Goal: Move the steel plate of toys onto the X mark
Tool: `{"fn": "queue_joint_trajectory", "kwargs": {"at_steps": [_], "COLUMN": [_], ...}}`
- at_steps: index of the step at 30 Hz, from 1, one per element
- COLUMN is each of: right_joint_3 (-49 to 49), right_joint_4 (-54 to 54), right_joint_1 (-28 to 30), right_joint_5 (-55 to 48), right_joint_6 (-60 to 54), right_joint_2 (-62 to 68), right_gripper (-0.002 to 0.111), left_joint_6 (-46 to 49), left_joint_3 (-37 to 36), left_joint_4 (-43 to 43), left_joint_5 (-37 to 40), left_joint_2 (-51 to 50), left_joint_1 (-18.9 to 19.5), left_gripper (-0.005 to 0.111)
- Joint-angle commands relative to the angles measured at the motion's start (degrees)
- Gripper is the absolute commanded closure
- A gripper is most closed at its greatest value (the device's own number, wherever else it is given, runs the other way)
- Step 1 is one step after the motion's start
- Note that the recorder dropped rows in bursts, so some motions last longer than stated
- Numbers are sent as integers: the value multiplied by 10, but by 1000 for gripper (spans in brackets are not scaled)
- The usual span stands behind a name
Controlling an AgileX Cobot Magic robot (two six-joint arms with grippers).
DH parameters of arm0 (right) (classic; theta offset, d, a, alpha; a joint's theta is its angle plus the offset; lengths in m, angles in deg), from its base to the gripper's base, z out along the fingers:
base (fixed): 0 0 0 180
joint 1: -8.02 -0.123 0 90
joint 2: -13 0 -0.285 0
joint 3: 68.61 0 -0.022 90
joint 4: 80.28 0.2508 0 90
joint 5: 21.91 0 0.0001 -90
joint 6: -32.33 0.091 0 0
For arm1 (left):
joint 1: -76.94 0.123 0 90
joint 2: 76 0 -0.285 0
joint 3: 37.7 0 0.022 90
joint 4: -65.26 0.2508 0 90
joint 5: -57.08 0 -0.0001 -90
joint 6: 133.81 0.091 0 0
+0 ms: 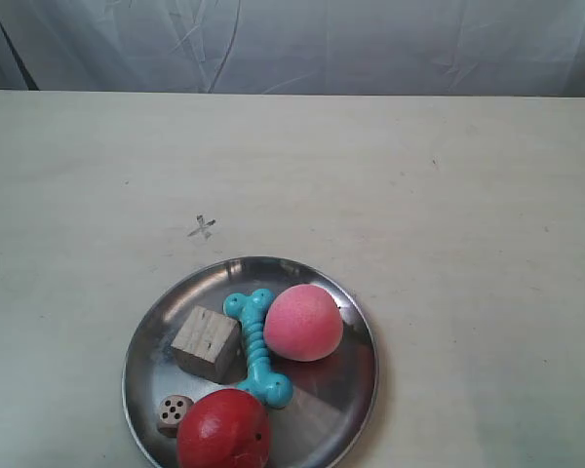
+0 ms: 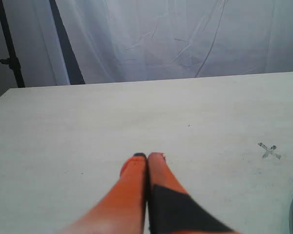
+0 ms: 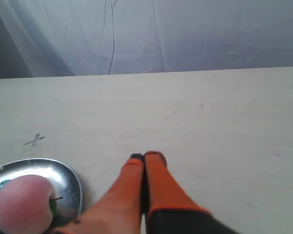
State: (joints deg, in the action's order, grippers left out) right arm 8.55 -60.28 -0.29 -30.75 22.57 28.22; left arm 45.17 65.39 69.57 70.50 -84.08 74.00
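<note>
The steel plate (image 1: 166,312) is sitting on the cream counter (image 1: 448,195) at the near edge of the exterior view, its nearest part running out of the picture. It is carrying all the toys: the plain wooden cube (image 1: 206,342) is lying beside the teal bone (image 1: 256,347), which is stretching across the middle of the dish, and the pink ball (image 1: 303,323) is resting against the bone's other side. The red ball (image 1: 224,430) is sitting by the bone's near end, with the small die (image 1: 175,412) just beside it. The X mark (image 1: 203,228) is showing bare on the counter just past the plate's far rim, apart from it, so the plate is not yet lying on the mark. The left gripper (image 2: 147,157) is hanging over open counter, its orange jaws clenched together on nothing, with the mark off to one side. The right gripper (image 3: 145,157) is hovering well to the right of the plate, not touching it, its jaws likewise pressing shut and empty. A pale cloth (image 1: 370,39) is hanging behind the counter.
</note>
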Motion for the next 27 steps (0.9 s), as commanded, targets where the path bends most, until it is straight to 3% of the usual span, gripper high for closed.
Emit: {"fn": "queue_joint_trajectory", "kwargs": {"at_steps": [1,19,23,27], "right_joint_3": [1,1,1,1], "right_joint_4": [0,0,0,0], "right_joint_1": [2,2,2,2], "right_joint_5": [3,5,5,5], "right_joint_6": [-4,-4,-4,-4], "right_joint_2": [-3,-3,-3,-3], "right_gripper": [108,108,108,108], "left_joint_6": [0,0,0,-9], "left_joint_3": [-3,-3,-3,-3], "left_joint_4": [1,21,48,-26], "left_joint_5": [-2,-8,-98,-201], "left_joint_2": [3,3,3,3], "left_joint_1": [-6,-6,-6,-6], "left_gripper": [106,106,106,106]}}
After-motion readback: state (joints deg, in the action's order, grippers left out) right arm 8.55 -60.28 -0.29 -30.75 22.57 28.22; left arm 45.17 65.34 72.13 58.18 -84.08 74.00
